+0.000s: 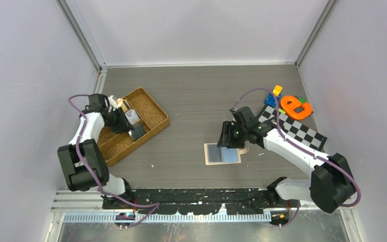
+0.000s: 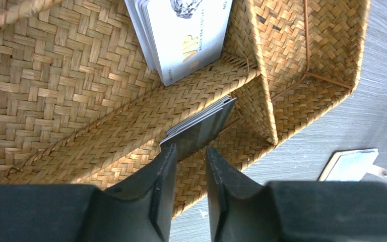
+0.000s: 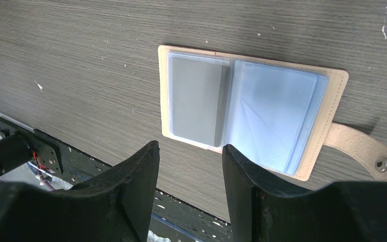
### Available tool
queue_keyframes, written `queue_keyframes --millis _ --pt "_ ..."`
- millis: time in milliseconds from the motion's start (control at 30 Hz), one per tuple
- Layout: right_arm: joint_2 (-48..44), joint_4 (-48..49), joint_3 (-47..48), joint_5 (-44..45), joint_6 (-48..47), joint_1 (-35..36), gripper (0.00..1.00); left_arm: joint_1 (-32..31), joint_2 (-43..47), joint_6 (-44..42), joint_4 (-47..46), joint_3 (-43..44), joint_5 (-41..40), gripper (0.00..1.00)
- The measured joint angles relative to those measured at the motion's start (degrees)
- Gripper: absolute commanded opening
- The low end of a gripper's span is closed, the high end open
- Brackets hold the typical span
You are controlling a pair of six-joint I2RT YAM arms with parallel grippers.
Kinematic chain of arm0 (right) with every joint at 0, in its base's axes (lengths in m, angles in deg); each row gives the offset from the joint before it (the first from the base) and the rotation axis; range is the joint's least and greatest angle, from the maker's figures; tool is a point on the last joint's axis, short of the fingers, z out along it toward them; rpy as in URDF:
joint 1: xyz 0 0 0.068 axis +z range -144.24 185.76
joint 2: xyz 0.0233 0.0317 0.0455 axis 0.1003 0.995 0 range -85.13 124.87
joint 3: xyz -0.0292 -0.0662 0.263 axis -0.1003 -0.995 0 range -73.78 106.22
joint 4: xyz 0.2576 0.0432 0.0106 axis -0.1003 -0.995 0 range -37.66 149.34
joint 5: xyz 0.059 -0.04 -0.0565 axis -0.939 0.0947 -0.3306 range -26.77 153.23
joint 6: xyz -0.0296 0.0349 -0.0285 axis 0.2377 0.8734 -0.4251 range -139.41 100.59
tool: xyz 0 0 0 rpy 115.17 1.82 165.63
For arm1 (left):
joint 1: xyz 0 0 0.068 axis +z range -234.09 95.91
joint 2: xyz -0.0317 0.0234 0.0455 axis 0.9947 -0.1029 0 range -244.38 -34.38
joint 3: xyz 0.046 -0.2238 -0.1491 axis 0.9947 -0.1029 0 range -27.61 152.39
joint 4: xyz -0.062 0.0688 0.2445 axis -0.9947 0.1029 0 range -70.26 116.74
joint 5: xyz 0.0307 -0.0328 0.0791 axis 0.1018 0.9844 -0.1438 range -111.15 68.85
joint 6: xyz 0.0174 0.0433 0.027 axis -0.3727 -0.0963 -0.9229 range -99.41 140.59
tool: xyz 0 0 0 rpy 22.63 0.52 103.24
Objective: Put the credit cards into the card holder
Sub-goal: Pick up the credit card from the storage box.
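Note:
The card holder [image 3: 327, 85] lies open on the table, pale blue pockets up, snap tab [image 3: 365, 149] to the right. A grey card [image 3: 196, 98] sits in its left pocket. My right gripper [image 3: 189, 151] is open and empty just near of it; in the top view the right gripper [image 1: 226, 142] hovers over the holder's [image 1: 211, 160] far edge. My left gripper [image 2: 187, 154] is open inside the wicker tray, its tips at the near corner of a leaning stack of dark-faced cards [image 2: 204, 123]. A silver card stack [image 2: 186, 35] stands farther in. In the top view the left gripper [image 1: 133, 127] is over the tray.
The brown wicker tray [image 1: 153, 108] with woven dividers [image 2: 131, 121] sits at the left. A checkered board [image 1: 295, 128], an orange toy [image 1: 296, 107] and blue and yellow blocks [image 1: 273, 96] lie at the back right. The holder also shows in the left wrist view [image 2: 350, 164].

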Motion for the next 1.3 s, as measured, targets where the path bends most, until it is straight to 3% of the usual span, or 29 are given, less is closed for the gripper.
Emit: queue_keyframes --millis 300,733,1300 --pt "0.0 0.0 0.0 0.0 0.0 0.0 0.54 0.0 -0.98 1.75 1.38 0.13 -3.48 0.52" --pt "0.5 0.26 0.0 -0.04 -0.02 0.0 0.54 0.0 -3.23 2.54 3.67 0.11 -4.81 0.55" --pt "0.81 0.7 -0.02 -0.22 -0.02 0.0 0.55 0.0 0.46 2.75 4.2 -1.07 -6.36 0.7"
